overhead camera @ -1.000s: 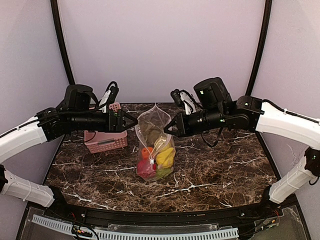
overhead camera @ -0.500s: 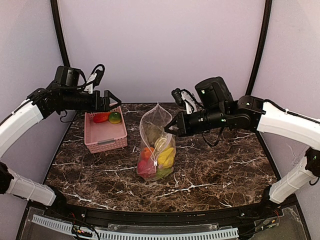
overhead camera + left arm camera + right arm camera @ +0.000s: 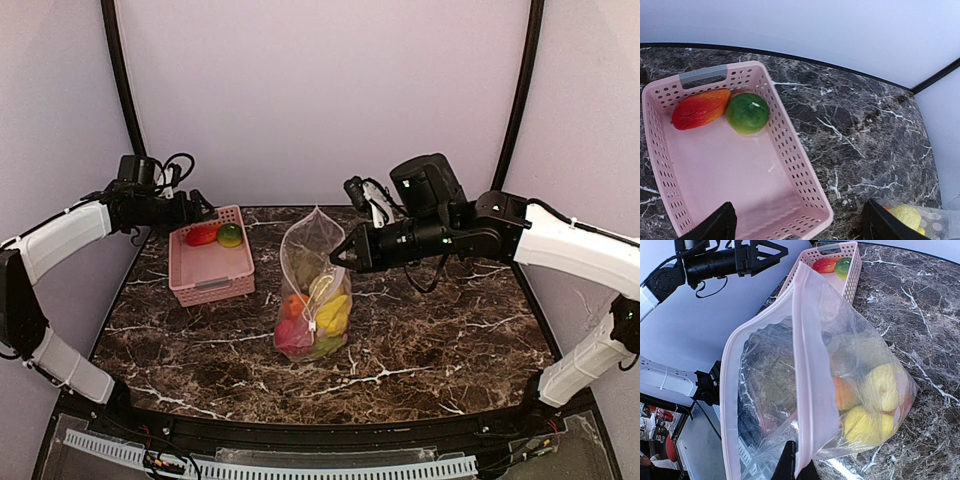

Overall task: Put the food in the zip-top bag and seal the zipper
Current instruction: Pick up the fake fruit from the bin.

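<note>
Marble-patterned surface: dark brown-black with thin white veins. Far left, basket: pale pink, perforated walls, grey handle. In it, a red-orange piece and a green piece. Centre, zip-top bag: clear, pale round dots. Its zipper is pale pink. The food inside is yellow, orange, red and green.

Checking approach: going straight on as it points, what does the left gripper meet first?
The left gripper would likely meet the floor of the pink basket, near the green fruit; depth is unclear.

Soft, even light is filling every view, leaving only faint shadows on the dark veined marble tabletop. The clear crinkly plastic bag is catching pale glare.
</note>
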Motion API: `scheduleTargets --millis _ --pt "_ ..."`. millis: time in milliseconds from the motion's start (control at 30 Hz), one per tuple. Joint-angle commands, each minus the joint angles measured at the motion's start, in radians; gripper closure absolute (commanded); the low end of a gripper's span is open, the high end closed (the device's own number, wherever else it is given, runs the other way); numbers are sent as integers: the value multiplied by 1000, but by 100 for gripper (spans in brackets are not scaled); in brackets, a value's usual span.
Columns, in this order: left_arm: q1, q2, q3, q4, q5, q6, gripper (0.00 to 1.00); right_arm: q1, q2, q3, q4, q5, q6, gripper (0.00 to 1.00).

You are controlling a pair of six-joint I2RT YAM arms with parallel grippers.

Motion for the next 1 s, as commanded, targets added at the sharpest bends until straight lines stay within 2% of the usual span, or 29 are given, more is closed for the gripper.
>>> scheduleTargets --millis 0,233,333,467,733,967 --pt "27 56 -24 120 -94 -5 16 -8 6 27 3 11 -5 100" --pt "44 206 25 147 -134 31 21 -11 16 35 3 8 -10 100" --pt "46 279 57 159 -111 37 28 -13 27 39 3 4 -11 100" --pt "45 348 95 185 -84 24 30 -14 37 45 3 -6 -12 100" --pt "46 505 197 200 -91 6 30 -16 39 43 2 -12 -8 100" --pt "46 622 274 219 -31 -20 19 -19 52 51 0 -26 -10 100"
